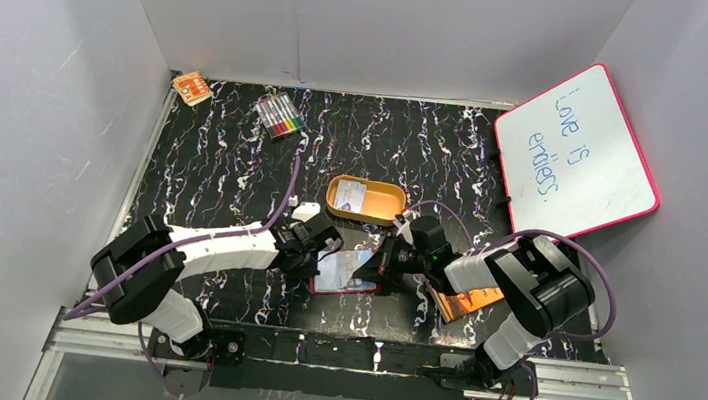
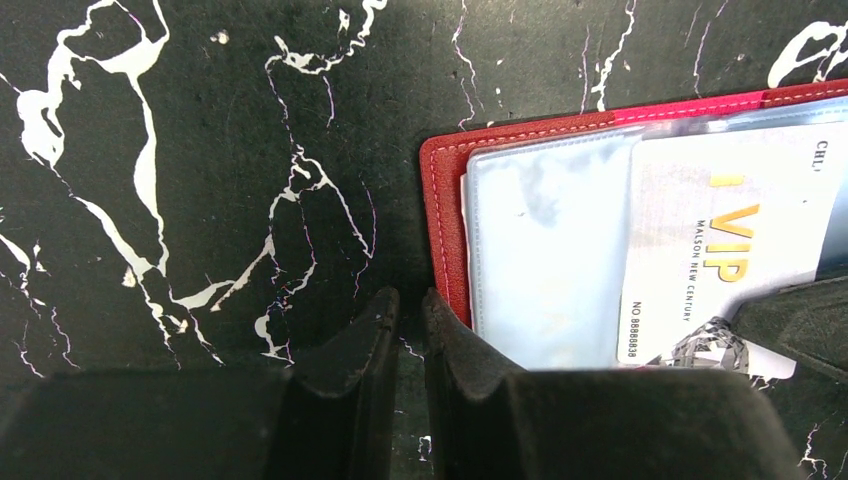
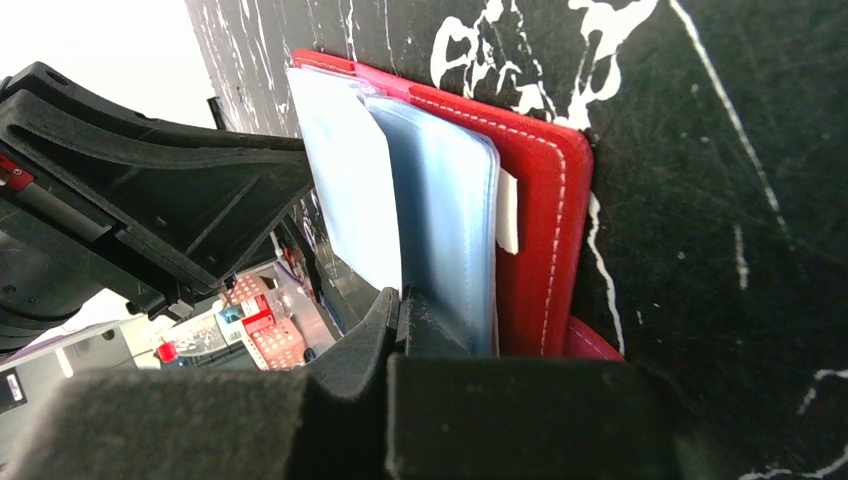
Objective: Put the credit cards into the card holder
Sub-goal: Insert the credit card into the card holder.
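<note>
Credit card [image 2: 720, 250], seemingly thin, stiff and slick, best pinched by a free edge and printed "VIP", "MALSON NEW CENTURY", "NO 88888838", is held over the floppy clear sleeves [image 3: 440, 200] of the open card holder [image 2: 445, 200], just arm-side of the orange tin [image 1: 385, 204], with the left gripper [image 2: 410, 310] barely parted and empty, and the right gripper [image 3: 400, 310] clenched on the card's corner.

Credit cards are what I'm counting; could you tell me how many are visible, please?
2. One credit card is over the pockets of the open card holder; the other lies in the orange tin. More may be hidden inside pockets.
</note>
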